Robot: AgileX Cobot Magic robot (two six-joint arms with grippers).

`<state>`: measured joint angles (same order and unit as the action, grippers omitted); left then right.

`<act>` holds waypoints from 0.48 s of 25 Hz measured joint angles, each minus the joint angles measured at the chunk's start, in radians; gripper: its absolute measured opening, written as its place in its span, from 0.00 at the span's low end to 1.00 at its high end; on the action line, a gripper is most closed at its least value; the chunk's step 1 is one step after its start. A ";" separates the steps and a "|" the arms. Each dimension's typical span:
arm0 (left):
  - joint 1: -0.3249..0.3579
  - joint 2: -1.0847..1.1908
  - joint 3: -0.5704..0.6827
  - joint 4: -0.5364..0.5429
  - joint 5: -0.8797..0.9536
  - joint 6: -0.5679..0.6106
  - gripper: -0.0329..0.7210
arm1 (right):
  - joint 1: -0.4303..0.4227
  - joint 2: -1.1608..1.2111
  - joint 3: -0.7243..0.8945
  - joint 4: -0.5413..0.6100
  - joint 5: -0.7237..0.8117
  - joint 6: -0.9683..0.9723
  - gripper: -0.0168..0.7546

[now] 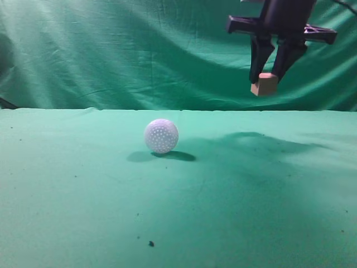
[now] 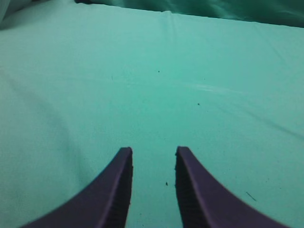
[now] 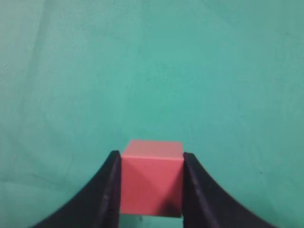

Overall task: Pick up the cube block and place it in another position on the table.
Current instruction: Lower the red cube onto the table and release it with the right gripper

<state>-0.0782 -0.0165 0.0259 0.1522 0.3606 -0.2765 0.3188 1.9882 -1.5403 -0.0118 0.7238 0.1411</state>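
Where exterior hides, wrist-view cube block clamped.

matt cloth table, dimpled ball

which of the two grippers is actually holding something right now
The right gripper: the cube block is clamped between its fingers, off the table. The left gripper is empty.

Pink cube block; white dimpled ball; green table.
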 joint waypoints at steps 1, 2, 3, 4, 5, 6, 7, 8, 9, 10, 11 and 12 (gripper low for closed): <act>0.000 0.000 0.000 0.000 0.000 0.000 0.39 | 0.000 0.030 -0.021 -0.004 0.008 0.000 0.30; 0.000 0.000 0.000 0.000 0.000 0.000 0.39 | 0.000 0.061 -0.036 -0.007 0.014 -0.002 0.30; 0.000 0.000 0.000 0.000 0.000 0.000 0.39 | 0.000 0.061 -0.036 -0.007 0.014 -0.002 0.30; 0.000 0.000 0.000 0.000 0.000 0.000 0.39 | 0.000 0.080 -0.052 -0.007 0.025 -0.002 0.30; 0.000 0.000 0.000 0.000 0.000 0.000 0.39 | 0.000 0.098 -0.060 -0.008 0.029 -0.004 0.30; 0.000 0.000 0.000 0.000 0.000 0.000 0.39 | 0.000 0.112 -0.064 -0.008 0.033 -0.004 0.30; 0.000 0.000 0.000 0.000 0.000 0.000 0.39 | 0.000 0.120 -0.066 -0.008 0.040 -0.004 0.30; 0.000 0.000 0.000 0.000 0.000 0.000 0.39 | 0.000 0.123 -0.065 -0.008 0.047 -0.004 0.30; 0.000 0.000 0.000 0.000 0.000 0.000 0.39 | 0.000 0.125 -0.065 -0.008 0.054 -0.004 0.36; 0.000 0.000 0.000 0.000 0.000 0.000 0.39 | 0.000 0.125 -0.068 -0.008 0.065 -0.004 0.42; 0.000 0.000 0.000 0.000 0.000 0.000 0.39 | 0.000 0.125 -0.073 -0.008 0.079 -0.004 0.48; 0.000 0.000 0.000 0.000 0.000 0.000 0.39 | 0.000 0.125 -0.093 -0.008 0.120 -0.004 0.63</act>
<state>-0.0782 -0.0165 0.0259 0.1522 0.3606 -0.2765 0.3188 2.1134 -1.6328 -0.0195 0.8442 0.1367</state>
